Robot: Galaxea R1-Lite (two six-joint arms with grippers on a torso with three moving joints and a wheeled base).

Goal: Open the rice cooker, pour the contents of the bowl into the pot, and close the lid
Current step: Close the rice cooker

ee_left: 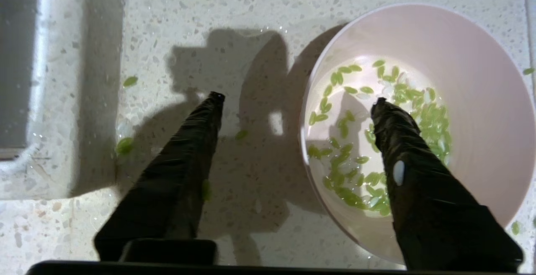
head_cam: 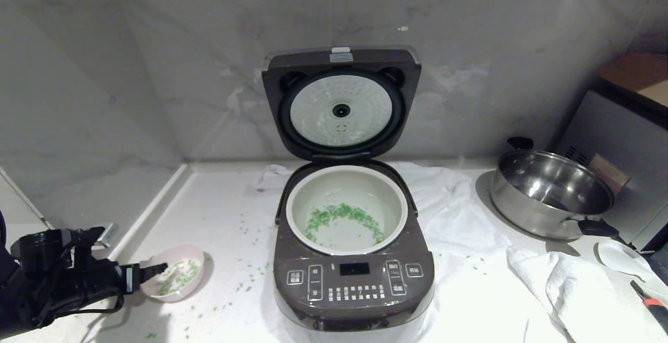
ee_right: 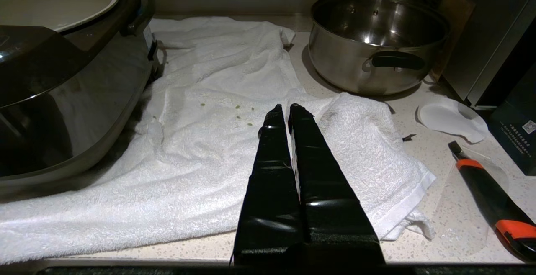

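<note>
The large dark brown-grey rounded rice cooker (head_cam: 354, 275) stood in the middle of the pale speckled bench (head_cam: 219, 212), partly on a rumpled white towel (head_cam: 459, 228). Its hinged lid (head_cam: 342, 103) was raised upright, showing the white dimpled round inner plate. The round white inner pot (head_cam: 346, 208) sat inside it, with small green rice-like grains (head_cam: 342, 216) scattered over its bottom. To the cooker's left, the small pale pink round bowl (head_cam: 175, 279) rested on the bench with some wet green grains left in it, and loose grains lay on the bench around it. The left hand (ee_left: 295, 99) was at the bowl with its black fingers spread apart, gripping nothing; one finger was over the bowl's inside and the other outside the rim. The right hand (ee_right: 285, 108) hung above the towel with its fingers pressed together and empty. A shiny steel pan with black handles (head_cam: 552, 192) stood on the right.
</note>
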